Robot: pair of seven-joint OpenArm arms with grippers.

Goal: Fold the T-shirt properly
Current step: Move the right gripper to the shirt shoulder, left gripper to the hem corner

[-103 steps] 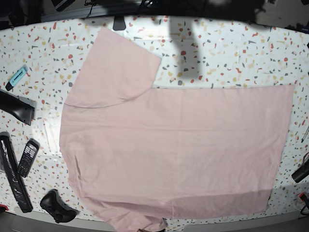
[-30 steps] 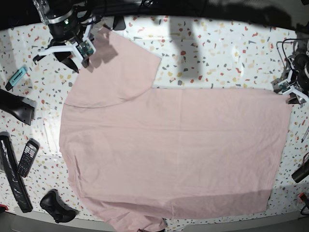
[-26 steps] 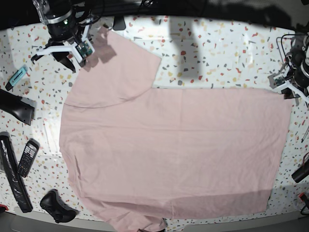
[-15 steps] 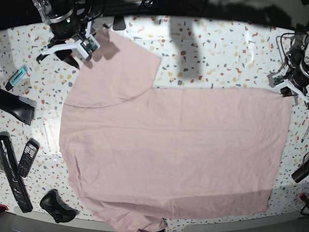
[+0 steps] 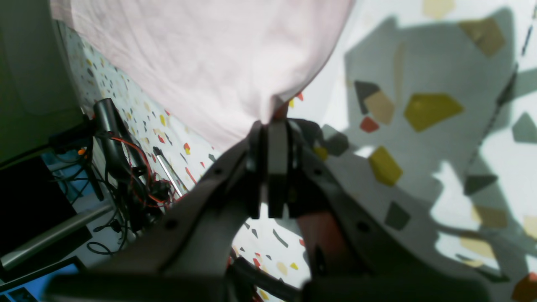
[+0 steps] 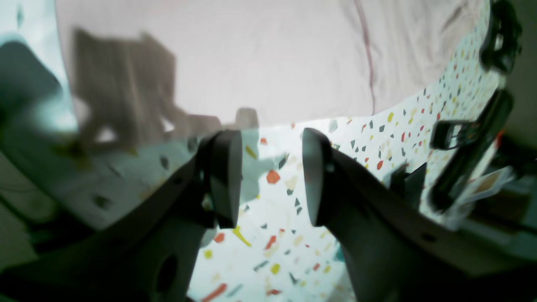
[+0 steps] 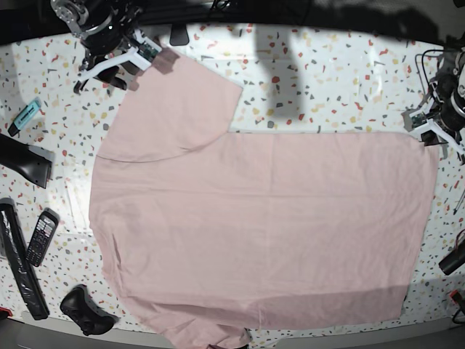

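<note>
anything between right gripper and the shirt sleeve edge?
Nothing: in the right wrist view only bare speckled table separates the open right gripper from the T-shirt edge just ahead.

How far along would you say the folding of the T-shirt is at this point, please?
No fold is visible: the T-shirt lies spread flat on the table. In hand: the left gripper is shut on its hem corner, and the right gripper hangs open near the sleeve edge, gripping nothing. All the folding remains.

Bright overhead light throws hard shadows on the speckled table (image 7: pixel 327 80); wrist views blur nearby, base view bows at edges.
</note>
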